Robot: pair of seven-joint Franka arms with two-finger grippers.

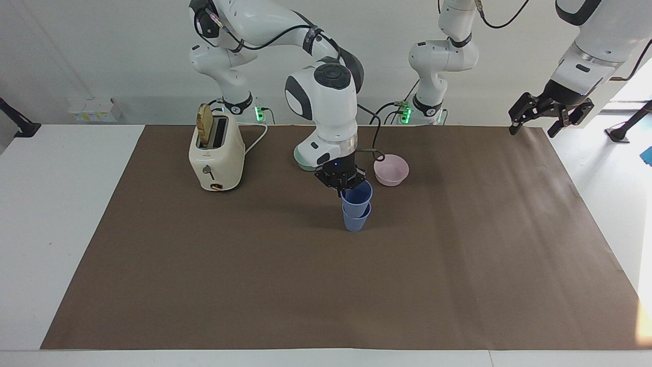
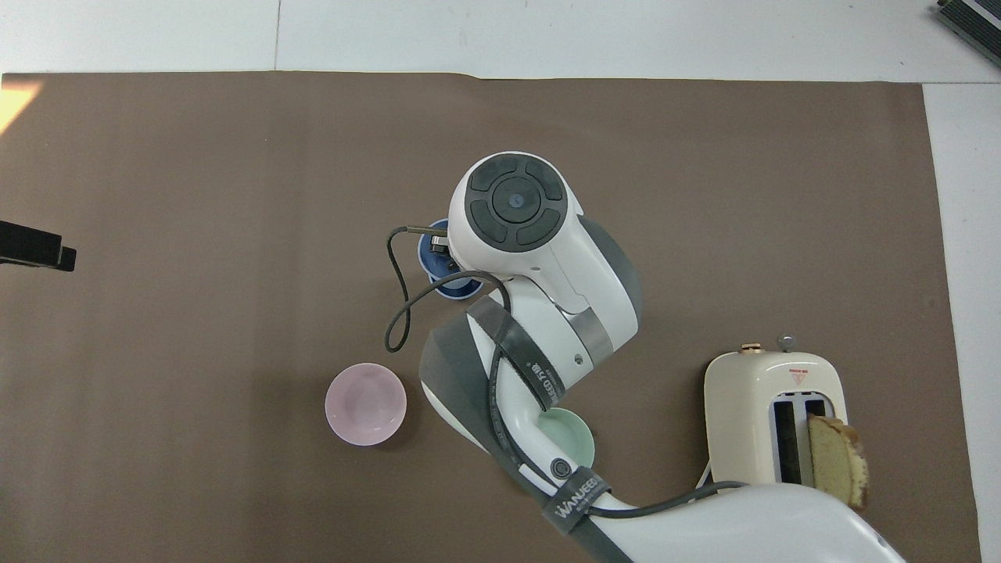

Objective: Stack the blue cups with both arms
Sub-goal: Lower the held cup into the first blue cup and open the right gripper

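Two blue cups stand near the middle of the brown mat, the upper blue cup [image 1: 357,195] nested in the lower blue cup [image 1: 355,221]. My right gripper [image 1: 341,187] comes straight down from above and is shut on the upper cup's rim, on the side nearer the robots. From overhead the right arm's wrist covers the gripper, and only a sliver of the blue cups [image 2: 436,267] shows. My left gripper [image 1: 532,132] hangs open and holds nothing, high over the mat's edge at the left arm's end, where that arm waits.
A pink bowl [image 1: 391,169] sits beside the cups, slightly nearer the robots. A teal-green bowl [image 1: 301,159] lies partly hidden by the right arm. A cream toaster [image 1: 216,153] holding a bread slice stands toward the right arm's end. The brown mat [image 1: 326,285] covers the table.
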